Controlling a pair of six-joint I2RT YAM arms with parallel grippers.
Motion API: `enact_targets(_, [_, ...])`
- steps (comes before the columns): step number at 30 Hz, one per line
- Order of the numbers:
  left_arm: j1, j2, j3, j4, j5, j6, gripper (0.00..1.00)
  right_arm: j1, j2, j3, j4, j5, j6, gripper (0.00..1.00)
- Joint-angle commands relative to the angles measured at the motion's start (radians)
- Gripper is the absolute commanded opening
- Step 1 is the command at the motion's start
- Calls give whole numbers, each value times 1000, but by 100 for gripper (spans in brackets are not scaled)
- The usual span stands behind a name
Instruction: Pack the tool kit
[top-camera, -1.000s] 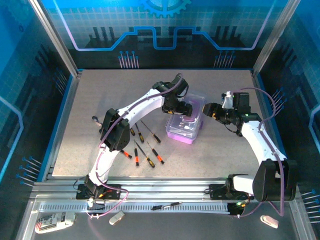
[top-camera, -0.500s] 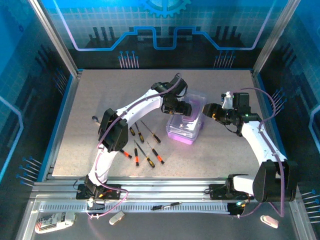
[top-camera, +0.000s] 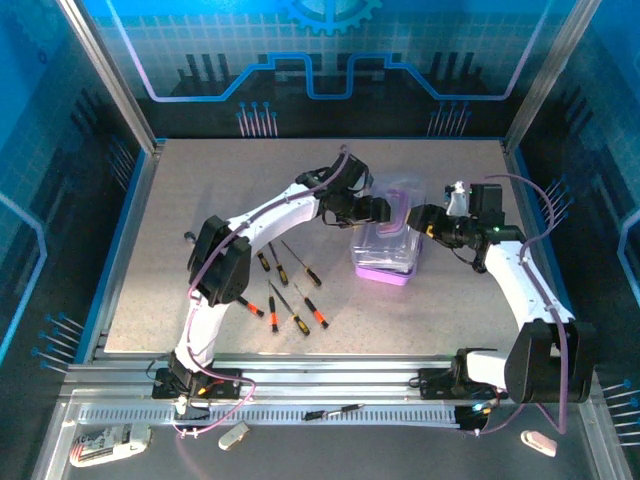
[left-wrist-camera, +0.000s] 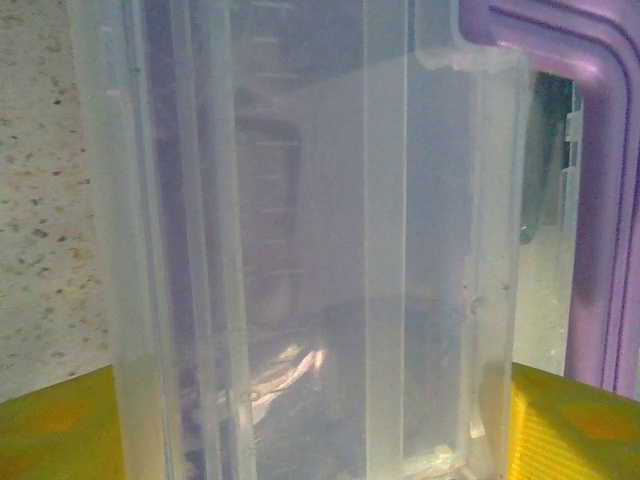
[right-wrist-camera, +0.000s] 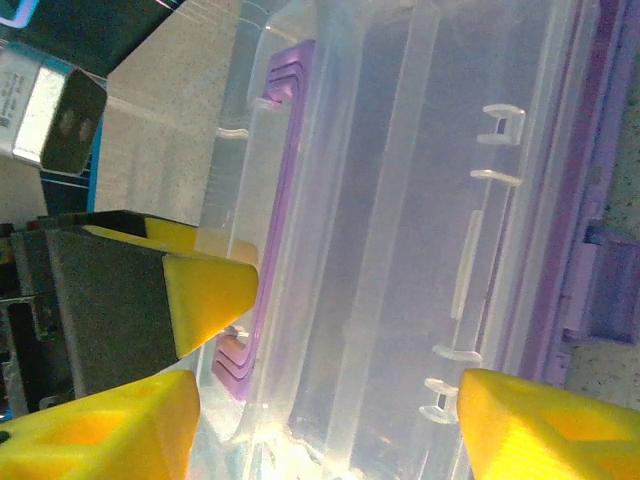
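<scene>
The tool kit case (top-camera: 384, 252) stands right of the table's middle, its purple base (top-camera: 383, 273) down and its clear lid (top-camera: 385, 232) raised, purple handle (top-camera: 400, 205) on top. My left gripper (top-camera: 378, 210) is shut on the lid (left-wrist-camera: 300, 250), a yellow finger (left-wrist-camera: 50, 430) against each side. From the right, my right gripper (top-camera: 425, 222) is part open at the case (right-wrist-camera: 400, 200), its fingers (right-wrist-camera: 550, 430) on either side. Several black-and-orange screwdrivers (top-camera: 290, 290) lie loose on the table, left of the case.
One more screwdriver (top-camera: 335, 410) lies on the front ledge, with white objects (top-camera: 105, 440) near its corners. The left arm (top-camera: 270, 215) stretches over the loose screwdrivers. Blue walls close off the table's back and sides.
The case has shifted right and its lid has swung up from lying flat. The left gripper has moved right with it and narrowed. The right gripper has barely moved.
</scene>
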Motion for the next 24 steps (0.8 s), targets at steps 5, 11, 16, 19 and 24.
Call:
enact_targets(5, [23,-74,-151,251,111,-134,72,-29,17,31,16,-75,24,70])
enact_targets(11, [28,-97,-201,320,135,-136,72,-8,36,23,57,-101,55,70])
enact_targets(16, [32,-113,-227,369,157,-142,72,5,38,23,73,-114,69,70])
enact_targets(19, [32,-125,-240,392,168,-141,72,7,43,24,76,-126,77,70])
enact_targets(24, [38,-136,-251,396,169,-142,72,1,40,32,12,-59,39,70])
